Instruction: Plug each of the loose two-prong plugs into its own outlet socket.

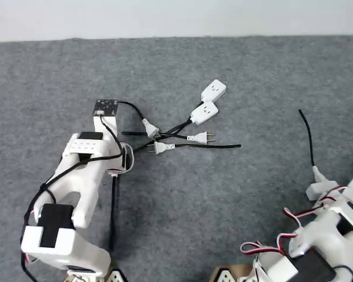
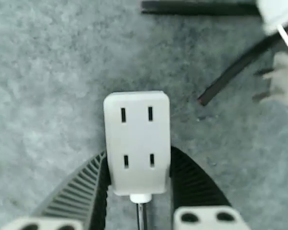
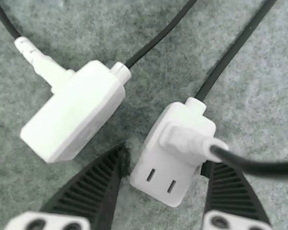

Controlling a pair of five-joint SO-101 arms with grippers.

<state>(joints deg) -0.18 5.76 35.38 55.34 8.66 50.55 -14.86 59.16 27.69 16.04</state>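
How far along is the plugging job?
Done: in the right wrist view, two plugs look seated, each in its own socket. In hand: the left gripper is shut on an empty socket. Left: loose plugs in the high view, prongs bare.

The left arm (image 1: 76,188) bent forward, and its hand (image 2: 139,155) squeezed a socket (image 2: 137,129) between both fingers (image 2: 86,187). The right arm (image 1: 335,226) sat tucked back, its hand (image 3: 165,160) with fingers (image 3: 93,184) wide apart.
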